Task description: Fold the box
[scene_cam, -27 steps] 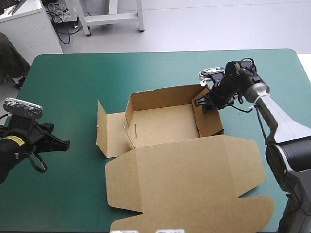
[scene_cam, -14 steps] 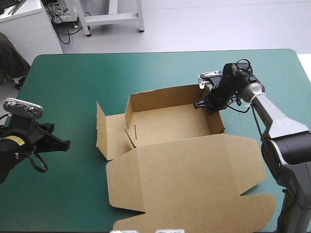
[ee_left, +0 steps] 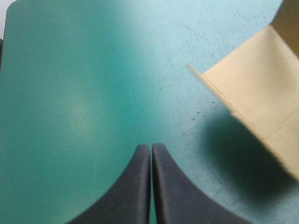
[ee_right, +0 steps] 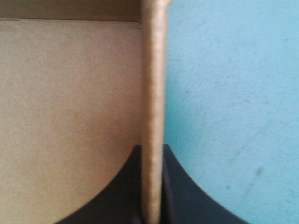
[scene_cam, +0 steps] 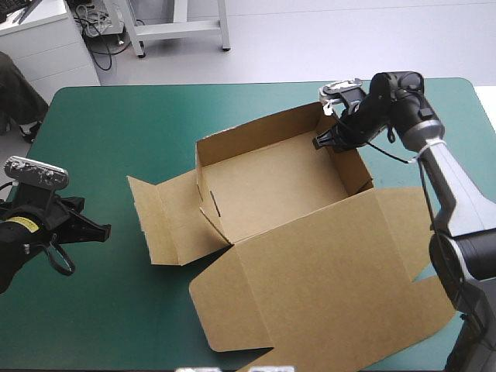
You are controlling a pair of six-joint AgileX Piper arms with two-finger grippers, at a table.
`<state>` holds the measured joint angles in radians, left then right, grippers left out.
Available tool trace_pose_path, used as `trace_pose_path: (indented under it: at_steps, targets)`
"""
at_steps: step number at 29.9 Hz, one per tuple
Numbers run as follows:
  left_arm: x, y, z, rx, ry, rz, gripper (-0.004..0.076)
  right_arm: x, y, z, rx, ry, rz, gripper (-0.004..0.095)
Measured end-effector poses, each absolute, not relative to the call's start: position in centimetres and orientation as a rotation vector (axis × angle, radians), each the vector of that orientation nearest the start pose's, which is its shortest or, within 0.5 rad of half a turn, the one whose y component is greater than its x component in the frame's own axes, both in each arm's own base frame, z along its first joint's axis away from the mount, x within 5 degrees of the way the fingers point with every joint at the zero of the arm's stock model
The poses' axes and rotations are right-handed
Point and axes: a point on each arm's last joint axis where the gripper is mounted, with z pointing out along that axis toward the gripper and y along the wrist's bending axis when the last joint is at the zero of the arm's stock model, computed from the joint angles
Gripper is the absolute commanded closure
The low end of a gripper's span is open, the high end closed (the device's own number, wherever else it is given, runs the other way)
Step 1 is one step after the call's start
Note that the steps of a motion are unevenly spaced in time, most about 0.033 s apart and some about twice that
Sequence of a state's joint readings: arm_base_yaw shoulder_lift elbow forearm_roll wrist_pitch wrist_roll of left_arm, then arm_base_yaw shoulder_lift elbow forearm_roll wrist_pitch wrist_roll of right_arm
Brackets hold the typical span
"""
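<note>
The brown box [scene_cam: 271,186] stands in the middle of the table as an open tray, its big lid [scene_cam: 325,271] spread toward the near right edge and a side flap [scene_cam: 167,221] lying out to its left. My right gripper [scene_cam: 329,141] is shut on the box's right wall near the far corner. The right wrist view shows that wall's top edge [ee_right: 153,116] pinched between the black fingers [ee_right: 180,186], box floor on one side and teal-green cover on the other. My left gripper [scene_cam: 105,230] rests shut over bare cover near the left edge, its fingers [ee_left: 135,186] meeting in an arch, the flap [ee_left: 257,98] ahead of it.
The teal-green table [scene_cam: 116,132] has free room along its far side and on the left between my left gripper and the flap. The lid reaches the table's near edge.
The right gripper has lifted and swung the box, turning it and tilting its right side up; the lid has slid toward the near right. The left arm has not moved.
</note>
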<state>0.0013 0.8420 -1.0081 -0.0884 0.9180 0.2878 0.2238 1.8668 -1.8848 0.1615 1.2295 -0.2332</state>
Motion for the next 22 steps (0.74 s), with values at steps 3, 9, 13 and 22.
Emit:
trace_pose_path:
  at_steps: [3, 9, 13, 22]
  targets:
    - [14.9, -0.5, 38.8, 0.300, 2.213, 0.063, 0.0730, 38.0, 8.1, 37.7, -0.546, 2.564, 0.198, 0.0932]
    - [15.0, -0.3, 38.7, 0.274, 2.219, 0.090, 0.0734, 34.9, 2.4, 42.9, -0.413, 2.421, 0.227, 0.0932]
    - [15.0, -0.1, 38.7, 0.254, 2.223, 0.110, 0.0733, 31.9, -1.1, 46.4, -0.310, 2.305, 0.243, 0.0932]
    - [15.5, 0.1, 37.2, 0.185, 2.276, 0.088, 0.0731, 28.2, -2.3, 49.8, -0.275, 2.163, 0.287, 0.0932]
